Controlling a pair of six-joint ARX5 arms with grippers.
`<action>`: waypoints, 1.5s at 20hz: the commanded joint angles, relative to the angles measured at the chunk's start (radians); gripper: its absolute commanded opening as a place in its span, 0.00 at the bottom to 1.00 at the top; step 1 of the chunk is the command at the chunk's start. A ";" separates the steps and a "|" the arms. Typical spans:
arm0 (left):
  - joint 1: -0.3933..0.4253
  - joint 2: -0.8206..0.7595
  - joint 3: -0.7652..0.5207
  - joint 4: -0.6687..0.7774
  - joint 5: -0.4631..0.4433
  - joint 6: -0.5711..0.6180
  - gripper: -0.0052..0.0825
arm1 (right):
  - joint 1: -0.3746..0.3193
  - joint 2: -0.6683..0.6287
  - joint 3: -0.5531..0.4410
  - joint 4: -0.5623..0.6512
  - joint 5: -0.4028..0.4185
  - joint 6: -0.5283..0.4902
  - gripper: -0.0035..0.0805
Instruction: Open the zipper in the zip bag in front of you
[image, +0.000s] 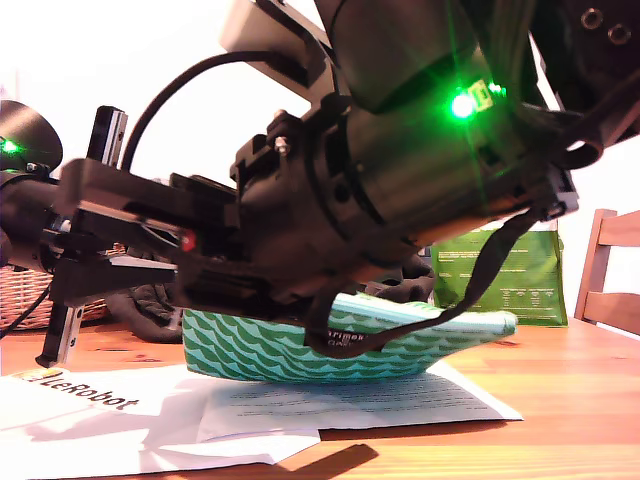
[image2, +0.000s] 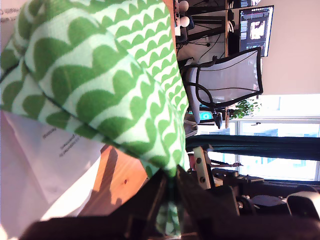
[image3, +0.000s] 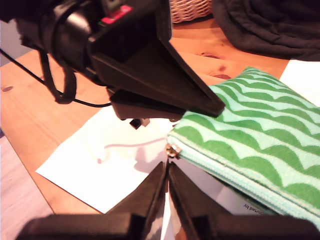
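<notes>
The zip bag, green with light-green waves, lies on white paper with its ends lifted. My first gripper is shut on a fold of the zip bag. The first arm fills most of the exterior view. The same gripper shows as a black wedge clamped on the zip bag at its corner. The teal zipper runs along the near edge and ends in a small metal piece. My second gripper is shut, its tips just short of that metal piece. Whether the pull tab is pinched does not show.
White printed sheets cover the wooden table under the pouch. An upright green foil bag stands at the back on the exterior view's right, beside a wooden chair. A wicker basket and dark cloth lie behind.
</notes>
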 joint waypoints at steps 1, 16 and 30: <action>-0.002 0.005 -0.002 0.008 0.000 0.015 0.04 | 0.000 -0.001 0.011 0.003 0.000 0.000 0.03; 0.000 0.005 -0.002 -0.085 -0.067 0.164 0.04 | -0.001 -0.012 0.011 -0.108 0.003 0.000 0.03; 0.003 0.005 0.002 -0.196 -0.198 0.349 0.04 | -0.001 -0.015 0.012 -0.224 0.034 0.000 0.03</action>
